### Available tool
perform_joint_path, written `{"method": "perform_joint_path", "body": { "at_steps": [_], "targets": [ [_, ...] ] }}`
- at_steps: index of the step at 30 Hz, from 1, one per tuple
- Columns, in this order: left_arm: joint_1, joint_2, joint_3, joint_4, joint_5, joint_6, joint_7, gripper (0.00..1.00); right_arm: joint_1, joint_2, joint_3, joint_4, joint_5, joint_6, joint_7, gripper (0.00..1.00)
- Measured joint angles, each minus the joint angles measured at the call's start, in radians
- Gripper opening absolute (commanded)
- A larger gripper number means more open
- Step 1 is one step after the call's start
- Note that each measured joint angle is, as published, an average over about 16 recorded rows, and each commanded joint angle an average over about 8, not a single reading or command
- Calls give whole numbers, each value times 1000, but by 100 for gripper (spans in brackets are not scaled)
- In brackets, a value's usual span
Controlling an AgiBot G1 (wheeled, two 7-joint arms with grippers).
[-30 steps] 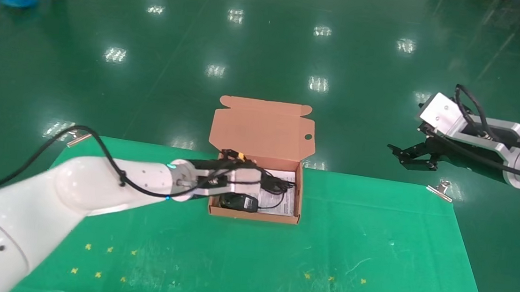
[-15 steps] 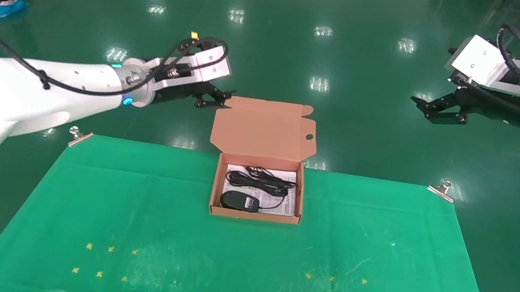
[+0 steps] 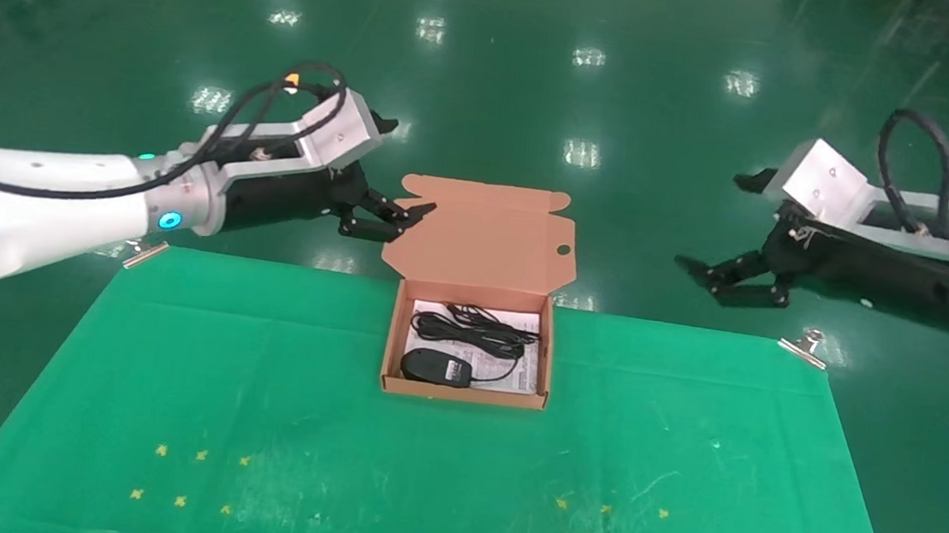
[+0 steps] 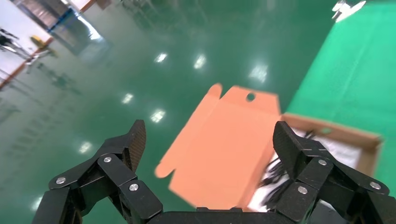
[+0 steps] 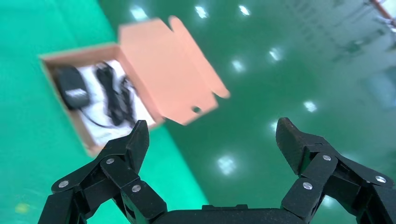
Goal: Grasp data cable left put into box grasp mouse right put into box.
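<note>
- Bench (image 3: pixel 258 385), near part: you've got just green cloth with small yellow marks there, nothing of the task lying loose on it.
- Box (image 3: pixel 463 393) sits mid-bench toward the far edge, lid (image 3: pixel 481 237) open and leaning back past that edge.
- Mouse (image 3: pixel 434 368) is in the box, at the near end, on the white leaflet (image 3: pixel 524 372) lining it.
- Data cable (image 3: pixel 469 331) is in the box too, a loose bundle just behind the mouse, toward the lid.
- My read: both items are placed, so you can call the task essentially done. Nothing is left but parking the arms; closing the lid isn't asked for.
- Left gripper (image 3: pixel 384 217) hangs in the air beyond the far bench edge, next to the lid's left side, fingers spread apart, holding nothing. Its wrist view shows the same gap between empty fingers (image 4: pixel 133 144).
- Right gripper (image 3: pixel 727 280) is well off to the right of the box, also past the far edge, fingers apart and empty; its wrist view agrees.
- Hard to tell: whether the left gripper touches the lid edge or only overlaps it in the head view.
- Also unclear: where the mouse's own cord ends and the cable bundle starts, and the plug ends are too small to pick out.
- Both wrist views show the box contents smeared, so you get no extra detail there.
</note>
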Motion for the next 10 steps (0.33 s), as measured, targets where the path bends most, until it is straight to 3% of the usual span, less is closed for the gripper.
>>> {"method": "perform_joint_path", "body": {
  "at_steps": [10],
  "targets": [
    [69, -65, -72, -71, -76, 109, -42, 100, -67, 7, 65, 19, 103, -91, -15, 100]
  ]
}}
